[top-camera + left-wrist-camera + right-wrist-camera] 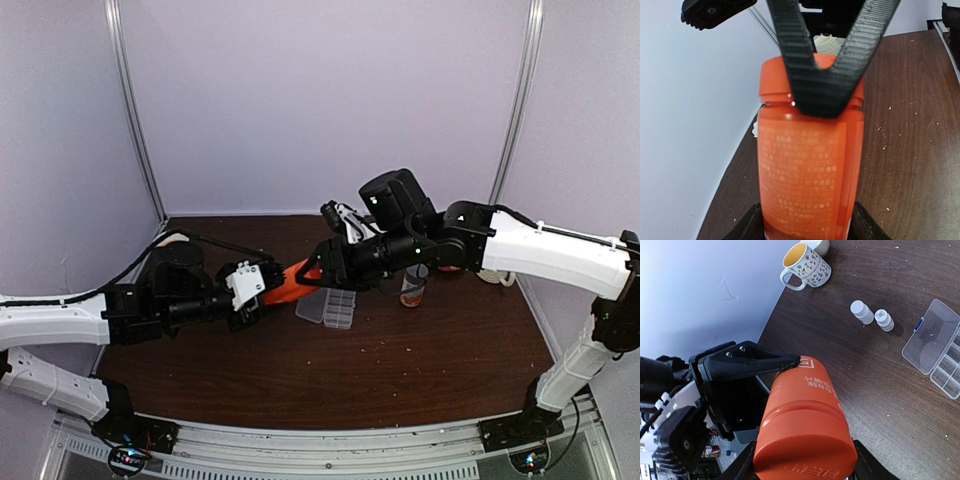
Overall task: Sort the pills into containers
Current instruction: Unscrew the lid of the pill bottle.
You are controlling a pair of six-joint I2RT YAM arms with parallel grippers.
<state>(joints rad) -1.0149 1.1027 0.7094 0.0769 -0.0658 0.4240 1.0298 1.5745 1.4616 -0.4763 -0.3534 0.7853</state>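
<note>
An orange bottle [292,283] hangs in the air between both arms, lying on its side above the table. My left gripper [807,227] is shut on its body, a finger on each side. My right gripper [805,466] is shut on its orange cap [807,440], and its ribbed fingers [792,55] cross the cap in the left wrist view. The clear compartment container [330,307] lies open on the table just beyond the bottle; in the right wrist view the container [940,355] is at the right edge. No pills show in any view.
Two tiny white bottles [862,311] [884,320] stand left of the container. A patterned mug [805,265] sits near the back wall. A small amber jar [412,290] stands under the right arm. Pale walls enclose the brown table [400,370].
</note>
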